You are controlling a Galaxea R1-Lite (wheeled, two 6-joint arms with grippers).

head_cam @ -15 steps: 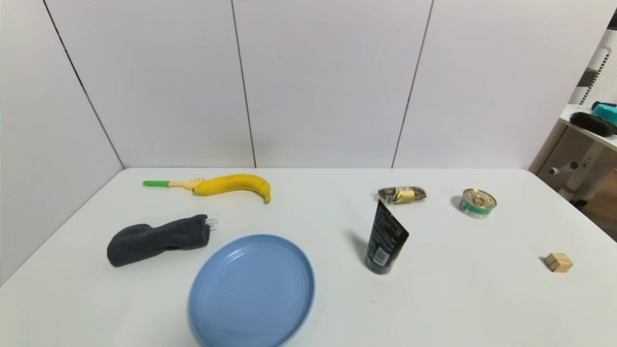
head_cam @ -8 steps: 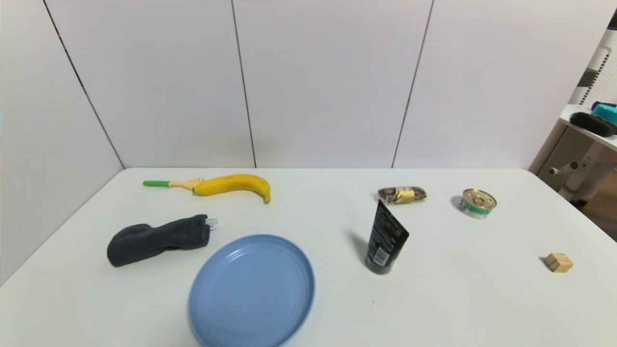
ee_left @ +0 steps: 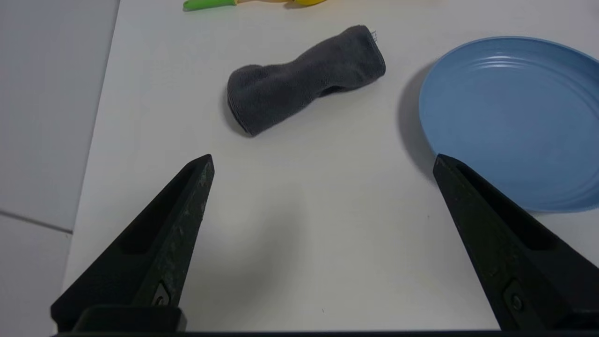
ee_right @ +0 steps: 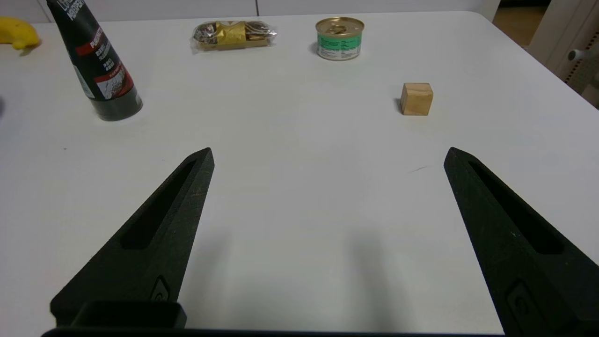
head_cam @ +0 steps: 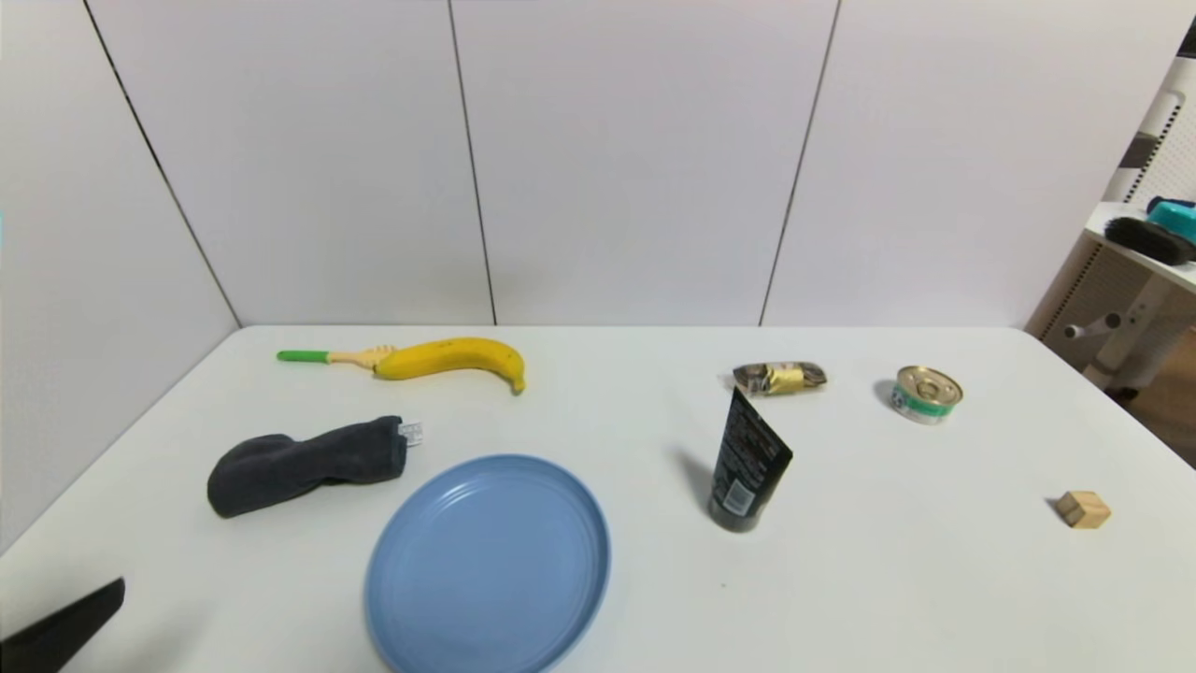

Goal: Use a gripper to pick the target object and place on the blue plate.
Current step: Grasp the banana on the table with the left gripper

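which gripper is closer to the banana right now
Left. The left gripper hangs open over the table's near left corner, with the grey cloth between it and the banana. The right gripper, also open, sits over the table's right side, nearer than the black tube.

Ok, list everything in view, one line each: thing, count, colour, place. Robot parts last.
banana: 1, yellow, far left of table
fork: 1, beige with green handle, touching banana's left end
cloth: 1, dark grey, rolled, left of plate
plate: 1, light blue, near centre-left
tube: 1, black, standing on its cap, centre
snack pack: 1, clear and gold, behind tube
can: 1, gold lid, green label, far right
block: 1, wooden, right edge
table: 1, white
left gripper: black, open, near left corner
right gripper: black, open, over bare table
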